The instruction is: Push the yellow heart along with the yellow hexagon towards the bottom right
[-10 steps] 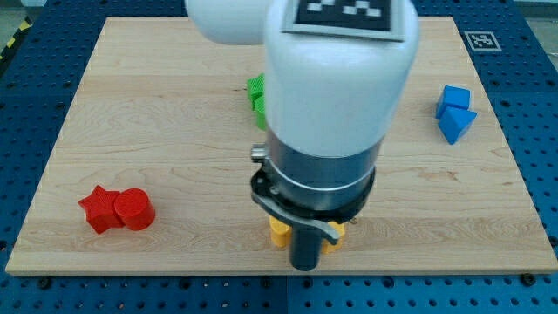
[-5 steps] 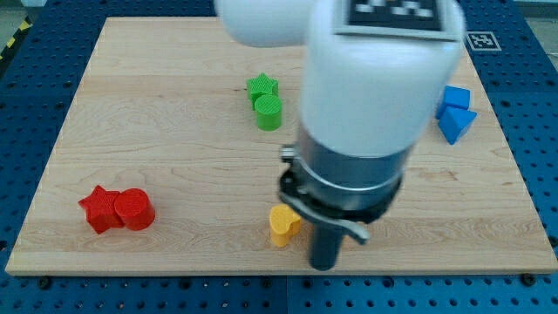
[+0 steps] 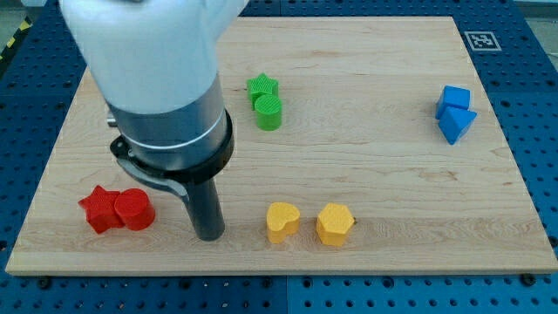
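Low on the wooden bench [image 3: 392, 174], near the view's bottom and about the middle from side to side: the yellow heart [image 3: 282, 221]. Small, chunky, bright yellow, with two round bumps toward the bottom right and a point toward the top left. Flat on the wood.

Just beside it on the view's right: the yellow hexagon [image 3: 335, 225]. Same yellow, six flat sides, flat top. Near the heart with a thin strip of wood between, so not touching. Both about level with each other, close to the bench's bottom edge.

On the view's left of the heart: my tip [image 3: 209, 235], the low end of a dark rod, down on the wood. Near the heart but apart from it, with bare wood between. Farther still from the hexagon. Above the rod, a big grey and white arm body, hiding the top left of the bench.

No telling about a pincer: only the straight rod to see.

On the view's left, low down: red star [image 3: 100, 209] and red cylinder [image 3: 133, 210], touching side by side.

Near the top middle: green star [image 3: 261, 86] with green cylinder [image 3: 269, 112] right under it, touching.

Far on the view's right, near the top: blue cube [image 3: 454, 97] and blue triangle [image 3: 457, 123], pressed together.
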Controlling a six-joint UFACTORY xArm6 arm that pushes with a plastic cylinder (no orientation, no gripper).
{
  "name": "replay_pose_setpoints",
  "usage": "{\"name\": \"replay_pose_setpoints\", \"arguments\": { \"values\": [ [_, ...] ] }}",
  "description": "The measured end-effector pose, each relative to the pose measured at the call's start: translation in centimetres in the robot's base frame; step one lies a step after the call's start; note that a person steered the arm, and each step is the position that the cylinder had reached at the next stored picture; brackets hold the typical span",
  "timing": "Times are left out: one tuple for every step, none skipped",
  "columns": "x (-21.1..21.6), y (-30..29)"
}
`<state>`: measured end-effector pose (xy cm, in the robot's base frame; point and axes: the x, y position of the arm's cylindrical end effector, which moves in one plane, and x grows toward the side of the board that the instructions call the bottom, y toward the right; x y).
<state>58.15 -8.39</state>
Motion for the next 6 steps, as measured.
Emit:
{"name": "replay_pose_setpoints", "arguments": {
  "values": [
    [0.0, 0.0],
    [0.0, 1.0],
    [0.0, 3.4],
    [0.0, 5.8],
    [0.0, 8.1],
    [0.0, 9.4]
  ]
}}
